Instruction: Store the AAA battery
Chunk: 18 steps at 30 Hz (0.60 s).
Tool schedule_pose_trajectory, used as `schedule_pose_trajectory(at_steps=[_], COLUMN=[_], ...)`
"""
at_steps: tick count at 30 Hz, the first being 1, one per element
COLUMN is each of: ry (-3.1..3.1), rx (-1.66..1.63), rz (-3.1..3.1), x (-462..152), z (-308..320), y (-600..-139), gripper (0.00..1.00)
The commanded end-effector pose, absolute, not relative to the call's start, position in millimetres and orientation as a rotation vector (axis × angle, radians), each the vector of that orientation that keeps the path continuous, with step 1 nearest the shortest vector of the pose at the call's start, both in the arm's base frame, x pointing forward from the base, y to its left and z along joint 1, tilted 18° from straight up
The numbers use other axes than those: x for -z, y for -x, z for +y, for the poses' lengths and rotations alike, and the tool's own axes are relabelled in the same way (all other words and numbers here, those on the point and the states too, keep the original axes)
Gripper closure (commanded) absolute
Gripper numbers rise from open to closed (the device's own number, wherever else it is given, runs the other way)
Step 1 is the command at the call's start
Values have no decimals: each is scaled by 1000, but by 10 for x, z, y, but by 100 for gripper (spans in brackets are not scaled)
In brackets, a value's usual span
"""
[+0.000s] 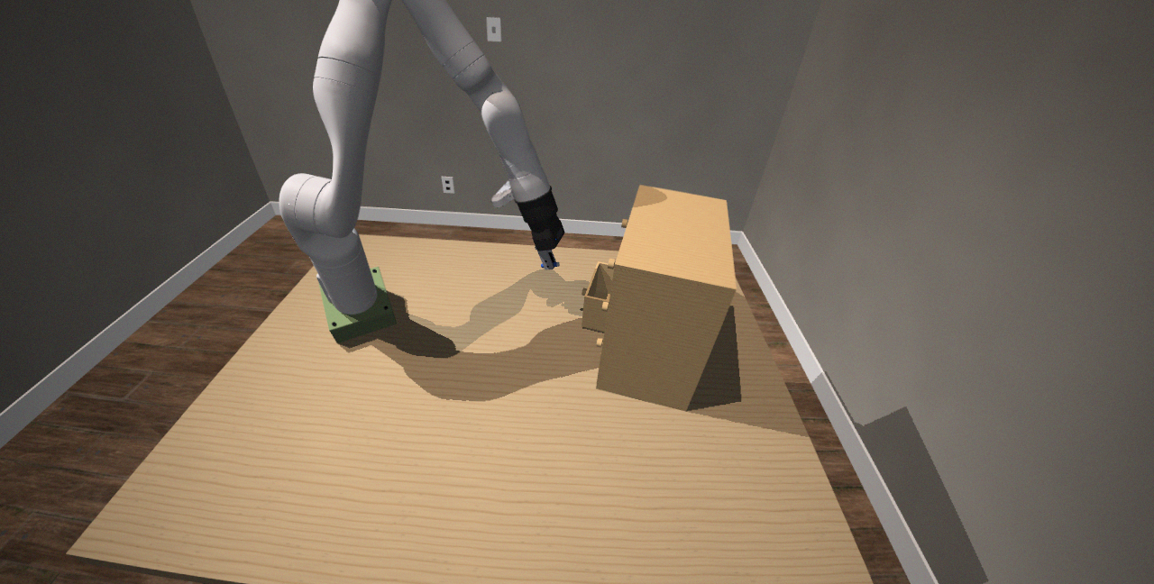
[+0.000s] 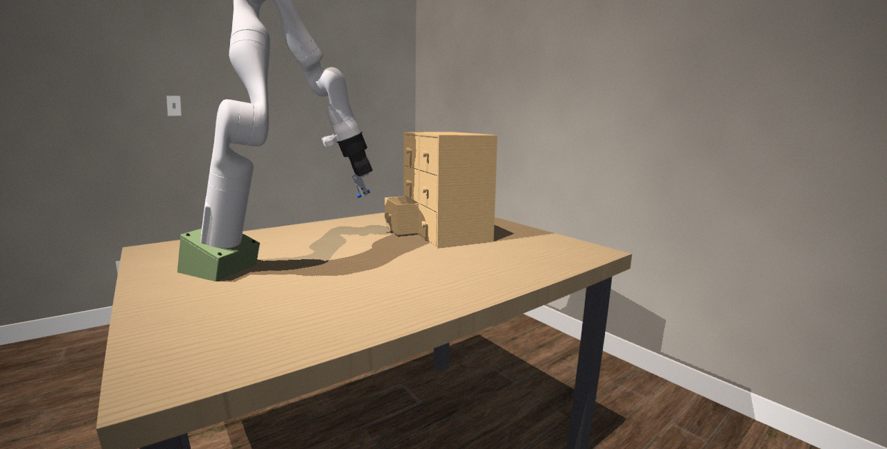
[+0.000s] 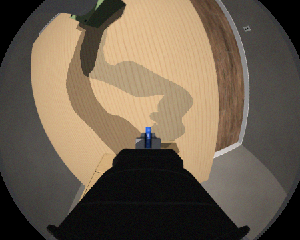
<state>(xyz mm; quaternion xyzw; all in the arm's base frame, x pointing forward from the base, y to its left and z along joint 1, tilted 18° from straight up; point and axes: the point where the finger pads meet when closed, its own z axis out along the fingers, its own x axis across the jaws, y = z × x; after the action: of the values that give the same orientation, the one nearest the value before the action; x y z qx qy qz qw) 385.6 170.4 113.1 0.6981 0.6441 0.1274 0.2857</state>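
While the pincer (image 1: 548,259) (image 2: 362,187) (image 3: 148,137) grips the blue AAA battery (image 1: 555,264) (image 2: 358,195) (image 3: 148,131), the pulled-out bottom drawer (image 1: 594,314) (image 2: 406,217) (image 3: 171,146) sits below it, apart.

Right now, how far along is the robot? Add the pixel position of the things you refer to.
Done, apparently: one bottom drawer (image 1: 595,314) (image 2: 404,217) (image 3: 171,146) is pulled out. In hand: the gripper (image 1: 549,264) (image 2: 363,193) (image 3: 148,137) hovers nearby; it holds the battery. Left: putting the battery in that drawer, then pushing the drawer in; no view confirms a battery inside.

Table (image 1: 484,468) (image 2: 347,322) (image 3: 53,83) under the chest (image 1: 669,305) (image 2: 466,192) (image 3: 103,163).
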Motion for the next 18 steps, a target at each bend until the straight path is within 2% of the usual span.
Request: schedule_pose_trajectory(at_steps=[1,18], ry=[-1803,-1567], rx=[-363,-605], rz=[1727,1559], x=[-1085,-1043], z=[1750,1738], y=[-3750,-3703], gripper=[76,76])
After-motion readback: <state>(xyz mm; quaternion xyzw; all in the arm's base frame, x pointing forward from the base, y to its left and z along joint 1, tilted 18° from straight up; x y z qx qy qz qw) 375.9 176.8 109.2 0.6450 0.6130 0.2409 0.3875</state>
